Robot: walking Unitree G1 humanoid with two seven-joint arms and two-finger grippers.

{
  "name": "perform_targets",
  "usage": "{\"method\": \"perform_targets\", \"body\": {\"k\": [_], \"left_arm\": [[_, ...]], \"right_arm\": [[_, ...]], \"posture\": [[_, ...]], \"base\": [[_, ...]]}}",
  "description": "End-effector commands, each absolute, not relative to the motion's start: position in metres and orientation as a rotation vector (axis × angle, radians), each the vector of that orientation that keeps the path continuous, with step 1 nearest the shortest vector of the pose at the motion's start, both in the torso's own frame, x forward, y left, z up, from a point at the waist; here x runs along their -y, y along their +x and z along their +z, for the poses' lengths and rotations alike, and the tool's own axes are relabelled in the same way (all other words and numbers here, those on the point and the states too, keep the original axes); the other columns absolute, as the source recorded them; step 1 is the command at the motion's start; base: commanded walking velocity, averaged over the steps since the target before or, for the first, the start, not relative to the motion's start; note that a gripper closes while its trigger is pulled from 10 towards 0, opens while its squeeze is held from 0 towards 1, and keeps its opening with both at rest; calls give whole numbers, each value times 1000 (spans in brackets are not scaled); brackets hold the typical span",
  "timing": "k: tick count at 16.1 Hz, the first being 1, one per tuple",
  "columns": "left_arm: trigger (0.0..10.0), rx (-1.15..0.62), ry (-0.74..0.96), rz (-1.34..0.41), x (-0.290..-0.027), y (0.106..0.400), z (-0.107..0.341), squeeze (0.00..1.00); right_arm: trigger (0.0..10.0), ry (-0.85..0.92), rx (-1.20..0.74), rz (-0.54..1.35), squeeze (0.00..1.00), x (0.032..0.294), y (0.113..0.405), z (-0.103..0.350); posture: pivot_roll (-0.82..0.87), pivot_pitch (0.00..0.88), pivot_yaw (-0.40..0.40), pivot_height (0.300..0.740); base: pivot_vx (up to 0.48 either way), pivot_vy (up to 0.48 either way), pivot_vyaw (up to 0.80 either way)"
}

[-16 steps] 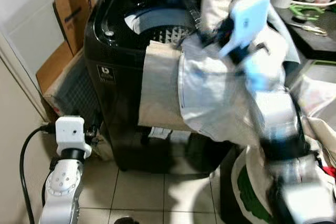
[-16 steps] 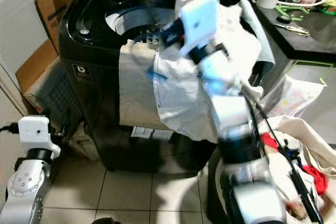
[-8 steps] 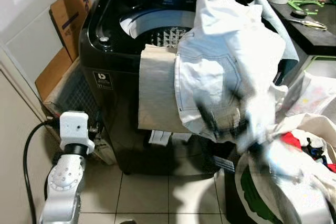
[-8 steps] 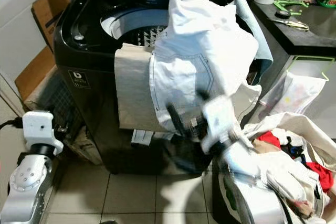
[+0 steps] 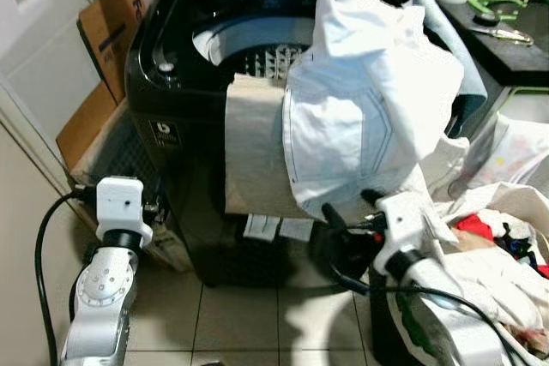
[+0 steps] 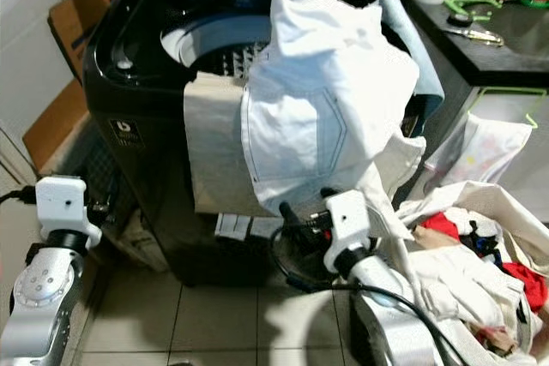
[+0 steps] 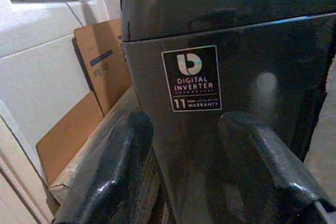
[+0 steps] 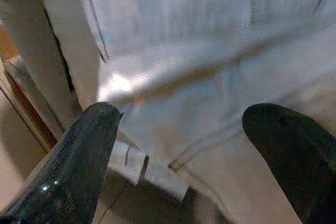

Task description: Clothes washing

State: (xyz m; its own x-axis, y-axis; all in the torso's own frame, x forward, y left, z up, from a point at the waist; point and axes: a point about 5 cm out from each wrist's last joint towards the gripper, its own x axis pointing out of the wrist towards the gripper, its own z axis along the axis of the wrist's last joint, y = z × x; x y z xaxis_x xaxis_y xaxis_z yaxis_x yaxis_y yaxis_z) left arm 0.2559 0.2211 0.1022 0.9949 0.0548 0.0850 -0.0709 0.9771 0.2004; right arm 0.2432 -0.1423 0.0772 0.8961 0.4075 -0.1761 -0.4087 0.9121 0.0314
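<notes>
A black top-loading washing machine [image 5: 171, 83] stands with its drum [image 5: 249, 40] uncovered. White jeans [image 5: 369, 100] lie heaped over its front rim and hang down the front, beside a beige cloth [image 5: 253, 152] that also hangs there. My right gripper [image 5: 350, 207] is low, just under the hanging jeans, open and holding nothing; its wrist view looks up at the white fabric [image 8: 210, 51] between the fingers. My left gripper [image 7: 184, 119] hangs low at the left, open, facing the machine's front label [image 7: 194, 77].
A laundry bag [image 5: 506, 237] full of mixed clothes sits at the right, close to my right arm. A light blue cloth [image 5: 446, 32] lies on the machine's right rim. Cardboard [image 5: 111, 23] leans at the left wall. A dark counter [image 5: 515, 49] is at the far right.
My right arm has come down from the machine's rim to below the hanging jeans. The white jeans stay draped over the rim. The left arm has moved slightly.
</notes>
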Motion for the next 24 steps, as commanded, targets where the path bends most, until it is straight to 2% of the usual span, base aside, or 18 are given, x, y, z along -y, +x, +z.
{"method": "perform_targets", "body": {"k": [1,5,7,9,11,17,22,24], "left_arm": [[10000,71,215,44,-219,259,102,0],[10000,76,221,39,-218,260,105,0],[10000,75,218,46,-218,259,104,0],[10000,76,214,48,-217,258,104,0],[10000,79,210,51,-216,258,104,0],[10000,89,195,71,-215,258,104,0],[10000,93,175,93,-212,258,102,0],[10000,91,170,102,-211,257,101,0]], "right_arm": [[10000,12,-226,376,0,148,249,63],[10000,2,-284,363,0,144,271,45],[10000,13,-326,318,0,151,274,36],[10000,-17,-372,200,0,169,276,25],[10000,-39,-354,185,0,171,277,30],[10000,-82,37,206,0,155,313,141],[10000,-119,187,250,0,146,331,215],[10000,-150,248,261,0,150,346,248]], "posture": [[30,0,51,740],[41,0,39,740],[47,0,30,740],[50,0,17,740],[50,0,14,740],[51,0,8,740],[56,0,-17,740],[63,0,-26,740]], "base": [[0,0,0],[0,0,0],[0,0,0],[0,0,0],[0,0,0],[0,0,0],[0,0,0],[0,0,0]]}}
